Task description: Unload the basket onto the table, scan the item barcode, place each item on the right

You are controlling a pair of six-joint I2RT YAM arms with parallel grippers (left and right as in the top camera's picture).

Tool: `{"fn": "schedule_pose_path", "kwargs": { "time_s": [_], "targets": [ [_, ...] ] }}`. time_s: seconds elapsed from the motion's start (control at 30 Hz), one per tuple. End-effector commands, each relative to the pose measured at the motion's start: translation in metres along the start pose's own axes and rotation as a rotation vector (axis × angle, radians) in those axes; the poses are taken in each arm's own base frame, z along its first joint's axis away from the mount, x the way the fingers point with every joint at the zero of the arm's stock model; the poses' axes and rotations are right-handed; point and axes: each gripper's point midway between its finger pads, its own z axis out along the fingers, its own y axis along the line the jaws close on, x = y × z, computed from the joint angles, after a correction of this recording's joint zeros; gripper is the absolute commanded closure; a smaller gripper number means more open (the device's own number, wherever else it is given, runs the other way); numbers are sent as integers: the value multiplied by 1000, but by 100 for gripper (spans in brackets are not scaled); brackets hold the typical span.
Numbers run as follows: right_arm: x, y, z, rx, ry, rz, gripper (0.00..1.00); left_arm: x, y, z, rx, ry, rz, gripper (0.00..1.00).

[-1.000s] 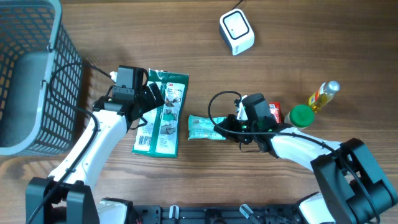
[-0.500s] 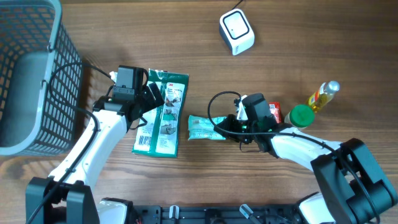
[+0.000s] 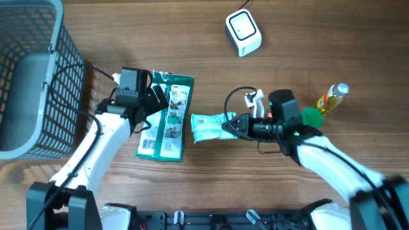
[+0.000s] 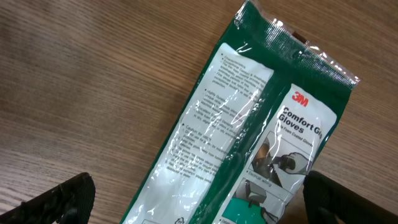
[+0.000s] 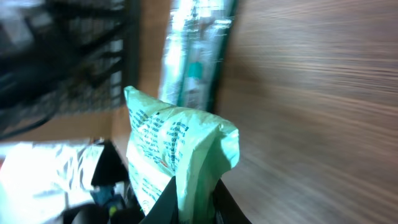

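1. Plain wooden desk (image 3: 128, 38).
2. Green glove pack (image 3: 167, 115) lies flat, left of middle.
3. White scanner (image 3: 243, 33) sits up top, wire basket (image 3: 64, 76) far left, small bottle (image 3: 332, 97) far right.

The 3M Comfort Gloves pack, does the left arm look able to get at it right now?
Probably yes. The left gripper is open and sits right over the 3M Comfort Gloves pack, which lies flat on the wooden table with nothing on top of it.
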Motion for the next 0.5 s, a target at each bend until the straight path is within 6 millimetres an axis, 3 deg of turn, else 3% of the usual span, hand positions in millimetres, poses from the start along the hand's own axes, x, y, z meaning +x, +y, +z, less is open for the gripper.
{"fn": "schedule_pose_path", "kwargs": {
  "time_s": [0.0,0.17,0.47],
  "targets": [
    [6,43,-24,-104,-20,-229,96,-5,2,-2,-9,-17,3,0],
    [12,73,-53,-124,-94,-413,96,-5,2,-2,-9,-17,4,0],
    [29,65,-65,-50,-73,-470,96,-5,2,-2,-9,-17,4,0]
  ]
}}
